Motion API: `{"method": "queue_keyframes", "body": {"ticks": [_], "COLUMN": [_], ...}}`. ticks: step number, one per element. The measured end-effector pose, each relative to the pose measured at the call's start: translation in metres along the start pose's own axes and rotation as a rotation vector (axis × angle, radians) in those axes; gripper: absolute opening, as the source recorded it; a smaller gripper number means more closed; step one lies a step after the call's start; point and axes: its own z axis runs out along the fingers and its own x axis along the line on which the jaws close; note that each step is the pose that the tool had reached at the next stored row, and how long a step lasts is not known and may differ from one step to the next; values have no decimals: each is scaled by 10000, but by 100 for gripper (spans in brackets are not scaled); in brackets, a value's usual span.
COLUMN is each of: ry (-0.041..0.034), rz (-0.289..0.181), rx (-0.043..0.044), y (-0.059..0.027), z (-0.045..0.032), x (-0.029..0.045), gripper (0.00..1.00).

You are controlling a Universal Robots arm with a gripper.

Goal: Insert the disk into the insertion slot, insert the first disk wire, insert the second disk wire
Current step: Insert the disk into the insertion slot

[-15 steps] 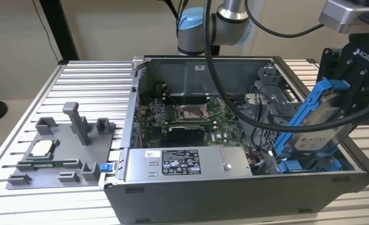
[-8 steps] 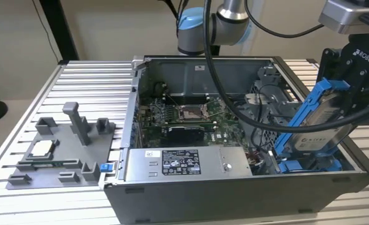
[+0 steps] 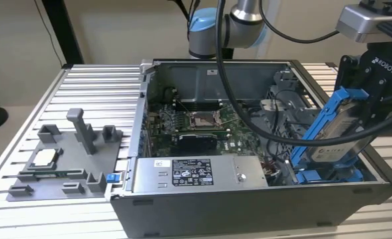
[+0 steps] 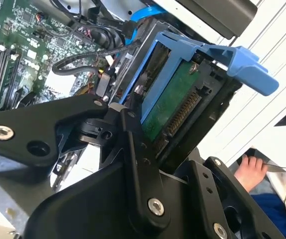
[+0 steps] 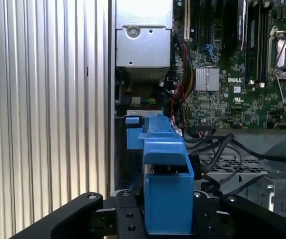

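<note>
The counter (image 3: pixel 92 84) is ribbed silver metal. An open grey computer case (image 3: pixel 249 206) stands on it at the exterior view's right; just beside, at the exterior view's left, lies a grey fixture plate (image 3: pixel 76 167) with upright posts.

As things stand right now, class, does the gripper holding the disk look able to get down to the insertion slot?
Probably yes. The gripper holds the disk tilted just above the insertion slot and its blue rails; black cables seem to lie beside the bay, not across it.
</note>
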Motion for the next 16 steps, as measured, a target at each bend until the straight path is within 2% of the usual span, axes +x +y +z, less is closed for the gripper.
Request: {"method": "queue_keyframes", "body": {"ticks": [7,16], "ry": [-98,-224], "rz": [-1,-5], "rx": [59,81], "y": [-6,-44], "z": [56,115], "x": [0,-1], "gripper": [0,0]}}
